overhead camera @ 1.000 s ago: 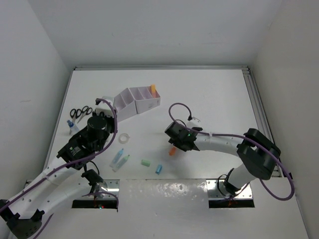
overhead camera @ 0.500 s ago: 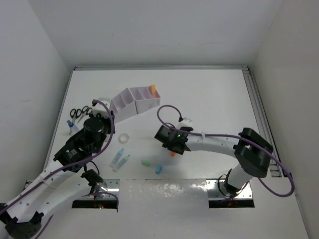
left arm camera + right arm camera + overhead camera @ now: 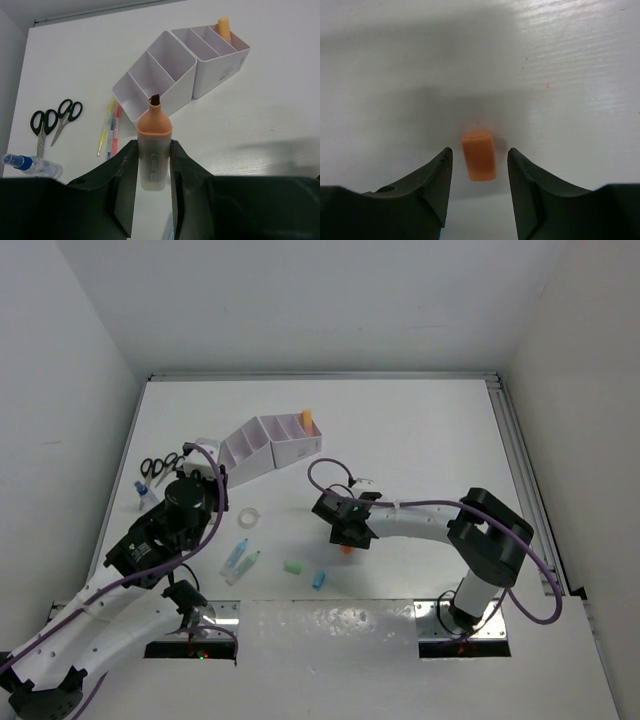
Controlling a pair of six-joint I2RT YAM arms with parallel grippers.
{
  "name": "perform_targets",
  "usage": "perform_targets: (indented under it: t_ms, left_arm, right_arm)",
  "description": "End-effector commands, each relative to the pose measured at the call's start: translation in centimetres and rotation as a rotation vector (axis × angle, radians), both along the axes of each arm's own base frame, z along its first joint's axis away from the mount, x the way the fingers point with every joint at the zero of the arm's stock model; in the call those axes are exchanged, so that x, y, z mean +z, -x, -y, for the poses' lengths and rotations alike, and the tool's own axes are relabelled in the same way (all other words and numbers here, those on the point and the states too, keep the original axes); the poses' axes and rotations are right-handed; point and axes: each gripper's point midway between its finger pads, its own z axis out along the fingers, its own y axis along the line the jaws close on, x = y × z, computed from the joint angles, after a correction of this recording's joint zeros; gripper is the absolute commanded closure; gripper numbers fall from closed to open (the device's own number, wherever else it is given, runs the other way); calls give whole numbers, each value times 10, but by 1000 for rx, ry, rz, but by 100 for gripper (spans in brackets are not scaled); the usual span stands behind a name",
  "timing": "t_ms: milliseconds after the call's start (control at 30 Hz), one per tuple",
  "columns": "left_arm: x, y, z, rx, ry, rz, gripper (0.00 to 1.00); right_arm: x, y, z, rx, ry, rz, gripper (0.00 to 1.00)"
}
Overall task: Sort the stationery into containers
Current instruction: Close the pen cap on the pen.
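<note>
Where organiser [image 3: 218, 70] row ends, orange pen [image 3: 224, 27] stands in last compartment

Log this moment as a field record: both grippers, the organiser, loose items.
left gripper: shut on uncapped orange highlighter
right gripper: open, straddling orange cap on the table, not touching
organiser: one orange item in an end compartment
loose: scissors, tape ring, green piece, blue piece
</note>
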Motion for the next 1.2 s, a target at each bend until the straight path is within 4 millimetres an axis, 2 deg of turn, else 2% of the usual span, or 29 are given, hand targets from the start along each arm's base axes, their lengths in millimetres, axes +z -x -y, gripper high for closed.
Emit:
perform_targets:
  t_ms: [0,100,300,433,467,533,600,667,733,767,833,867,933,967,1033,1067,1100,1133,1167]
  left_arm:
    - [7,-3,-3,20,17,25,100]
    - [5,-3,-3,19,16,20,100]
    - [-1,0,4,-20,23,0,100]
    - [-4,4,17,-105,42,-6,100]
    - [-4,4,19,-119,48,-6,100]
    - [-5,7,28,-175,58,-5,100]
    - [-4,9,39,-240,76,10,100]
    - [2,12,47,-306,79,43,100]
    - [11,21,65,-420,115,65,100]
    - [18,28,80,-512,143,84,100]
    - [29,39,96,-622,177,116,100]
    - [40,43,104,-675,203,153,100]
    - [51,57,121,-801,242,177,100]
    - [59,65,129,-863,263,197,100]
    - [68,67,136,-907,275,211,100]
    - [73,71,142,-951,276,222,100]
    - [72,69,146,-966,274,209,100]
    - [81,74,150,-1005,280,224,100]
    - [84,75,154,-1025,285,221,100]
  right_arm:
    - [-4,7,-11,78,-50,-32,53]
    - [-11,7,-12,108,-50,-31,57]
    - [-17,-4,-7,148,-33,-10,78]
    - [-14,-11,-3,218,-19,4,90]
    - [-13,-11,-3,244,-15,3,99]
    - [-3,-17,-7,317,2,25,100]
    - [22,-31,-17,404,-2,87,100]
    - [69,-51,-37,460,-68,205,100]
    - [113,-71,-52,552,-135,328,100]
    - [161,-87,-66,602,-196,465,100]
    - [207,-94,-81,683,-269,579,100]
    - [244,-92,-95,750,-336,650,100]
    - [278,-93,-104,833,-356,733,100]
    - [303,-88,-111,885,-409,775,100]
    - [330,-84,-117,933,-468,843,100]
    - [351,-76,-122,974,-540,895,100]
    - [361,-71,-123,997,-576,919,100]
    - [363,-68,-122,1012,-599,926,100]
    - [376,-65,-124,1029,-633,968,100]
